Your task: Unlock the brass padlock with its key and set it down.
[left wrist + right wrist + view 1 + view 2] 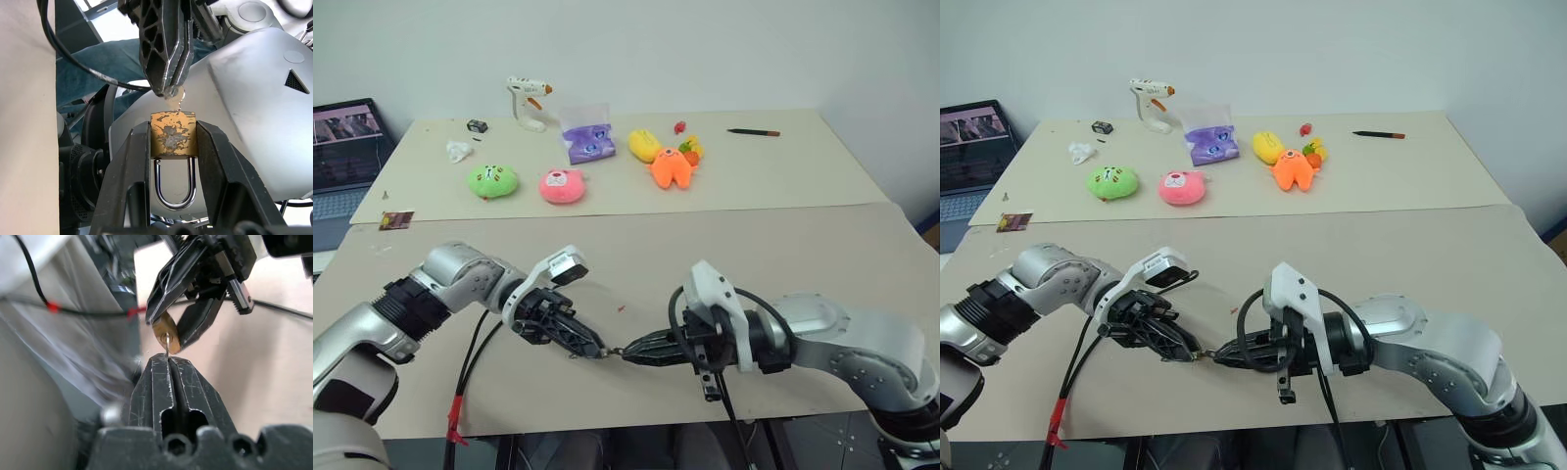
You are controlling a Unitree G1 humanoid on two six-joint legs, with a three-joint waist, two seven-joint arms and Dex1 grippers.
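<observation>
The brass padlock is clamped between the two fingers of my left gripper, just above the near table's front part. Its silver shackle points back toward the left wrist, with one leg out of the body. The key sticks out of the padlock's base. My right gripper meets the left one tip to tip and is shut on the key's head. In the right wrist view the thin key runs from between my fingertips into the padlock.
On the far table lie green, pink, yellow and orange plush toys, a purple bag, a glue gun and a pen. A laptop stands at the left. A red speck lies near the grippers.
</observation>
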